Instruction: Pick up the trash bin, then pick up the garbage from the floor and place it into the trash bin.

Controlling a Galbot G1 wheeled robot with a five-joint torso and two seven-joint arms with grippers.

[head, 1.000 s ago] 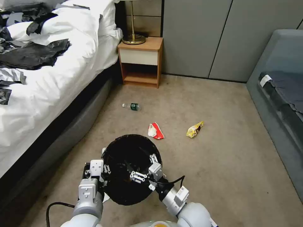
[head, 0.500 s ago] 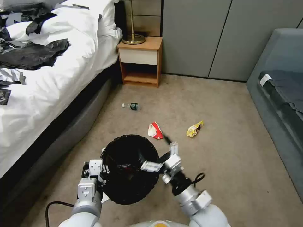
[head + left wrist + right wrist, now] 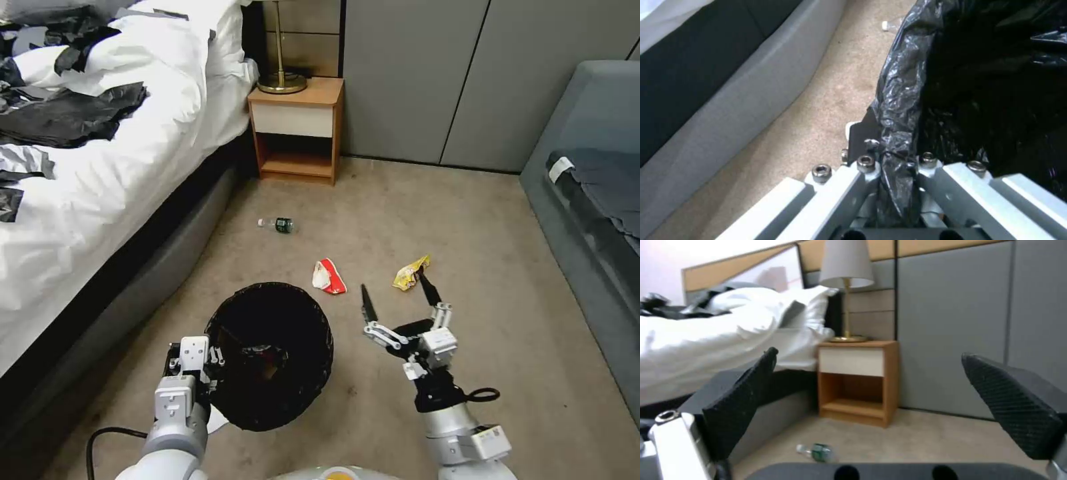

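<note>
Bin [image 3: 270,357], lower centre, is clamped at its rim by the left gripper [image 3: 212,360]; right gripper [image 3: 399,297] is held with jaws apart.

Soft, even room light fills the head view, leaving faint shadows on the carpet [image 3: 467,220]. The bag liner [image 3: 902,86] shows small glare spots just beyond the left gripper's [image 3: 896,166] clamped jaws; deeper inside it goes nearly black. Between the right gripper's [image 3: 880,400] wide-apart jaws, the lamp [image 3: 846,263] and nightstand [image 3: 858,380] look slightly blurred.

Left end effector [image 3: 212,360] clamped low at left; right end effector [image 3: 398,299] raised, fingers spread.
</note>
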